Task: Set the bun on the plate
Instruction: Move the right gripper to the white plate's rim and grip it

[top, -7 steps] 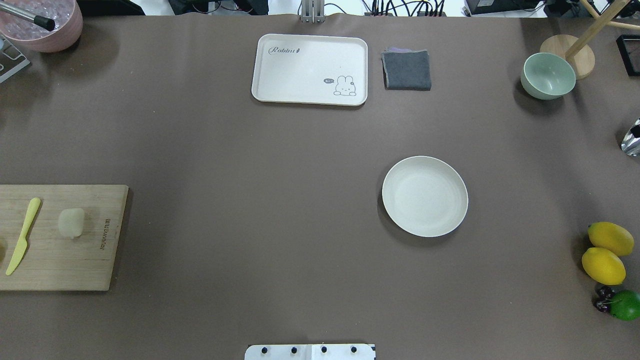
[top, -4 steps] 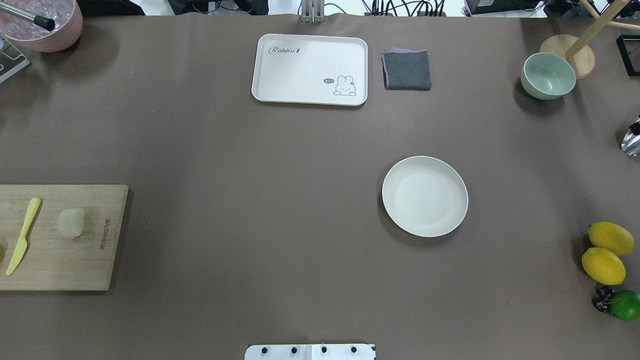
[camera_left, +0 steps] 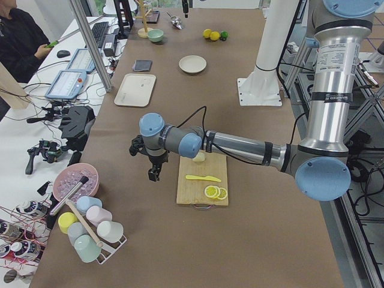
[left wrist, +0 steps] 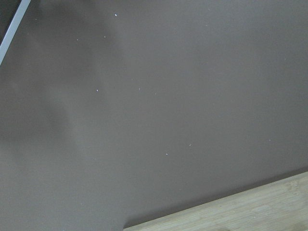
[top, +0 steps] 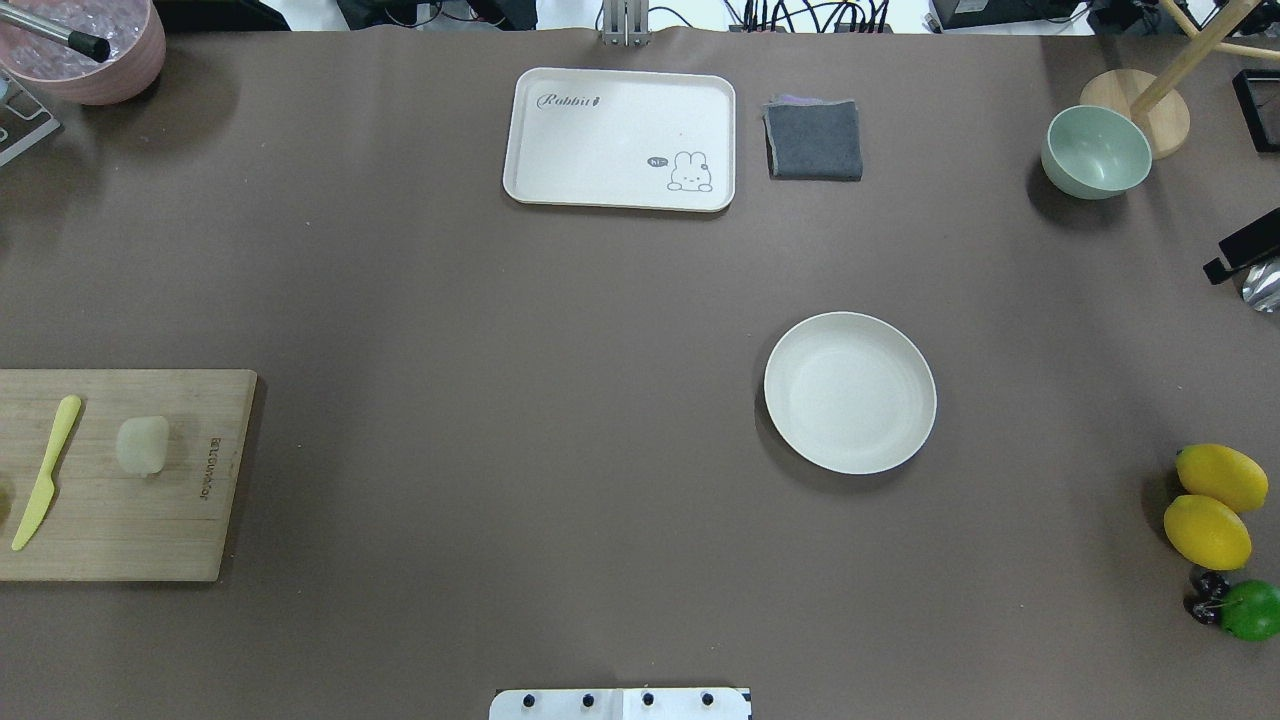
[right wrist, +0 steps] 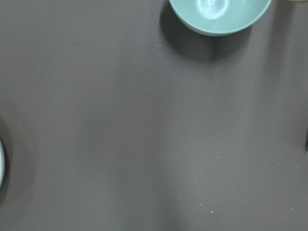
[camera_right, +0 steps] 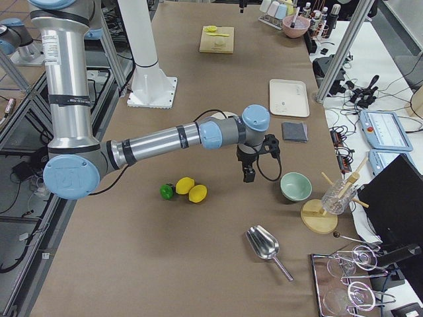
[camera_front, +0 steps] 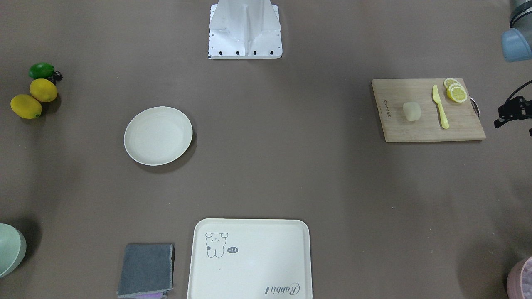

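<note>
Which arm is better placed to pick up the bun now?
Left: the left gripper hangs beside the cutting board bearing the bun; the right gripper is far off, near the green bowl.

My arms [camera_left: 240, 147] are silver tubes with pale blue joint caps [camera_left: 152, 125]. A black cable [camera_left: 204, 108] trails each forearm. My pedestal [camera_front: 245, 29] is white.

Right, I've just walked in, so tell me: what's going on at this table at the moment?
Nothing is being handled yet. The bun lies on the cutting board beside a yellow knife, and the plate sits empty across the table. The left gripper hangs over the table close to the board, the right gripper between the plate and a green bowl. Neither touches the bun; both are wide open.
</note>
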Available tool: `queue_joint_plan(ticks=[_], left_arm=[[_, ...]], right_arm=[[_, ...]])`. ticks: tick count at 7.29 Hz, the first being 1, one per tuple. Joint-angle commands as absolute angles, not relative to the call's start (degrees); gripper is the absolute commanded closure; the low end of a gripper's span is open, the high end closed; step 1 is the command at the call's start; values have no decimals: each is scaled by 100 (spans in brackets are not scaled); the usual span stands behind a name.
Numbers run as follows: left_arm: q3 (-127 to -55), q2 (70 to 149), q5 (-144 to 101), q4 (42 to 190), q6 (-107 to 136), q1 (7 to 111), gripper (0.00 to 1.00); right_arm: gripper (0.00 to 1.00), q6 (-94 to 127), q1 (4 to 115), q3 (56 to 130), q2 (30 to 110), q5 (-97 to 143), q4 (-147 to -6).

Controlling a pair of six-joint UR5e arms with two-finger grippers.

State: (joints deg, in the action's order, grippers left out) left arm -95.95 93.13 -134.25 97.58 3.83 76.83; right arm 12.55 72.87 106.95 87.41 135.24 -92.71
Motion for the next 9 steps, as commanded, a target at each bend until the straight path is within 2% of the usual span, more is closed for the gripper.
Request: queue_joint_plan(ticks=[1,3,5,7,9], left_arm=[[-9598,9316,-13412,9765,378,7603,2],[-9598,9325,-13395,9765,369,7567,2],[-9563,9334,-13395,9765,360,7567,2],[-9598,9334,-13395,9765,378,7567,2],[-9606,9334,-13395,9765,387,7567,2]], right_arm=[[0,2559,6447,11090,8719,13457,-8890],[0,4097,5482,10908,8736,13082,-7494],[3,5040,4679,10663,8614,12438,-6998],[27,5202,4325,10417,8439,12060,-6952],[27,5465,4202,10153,8184,12041,-6917]])
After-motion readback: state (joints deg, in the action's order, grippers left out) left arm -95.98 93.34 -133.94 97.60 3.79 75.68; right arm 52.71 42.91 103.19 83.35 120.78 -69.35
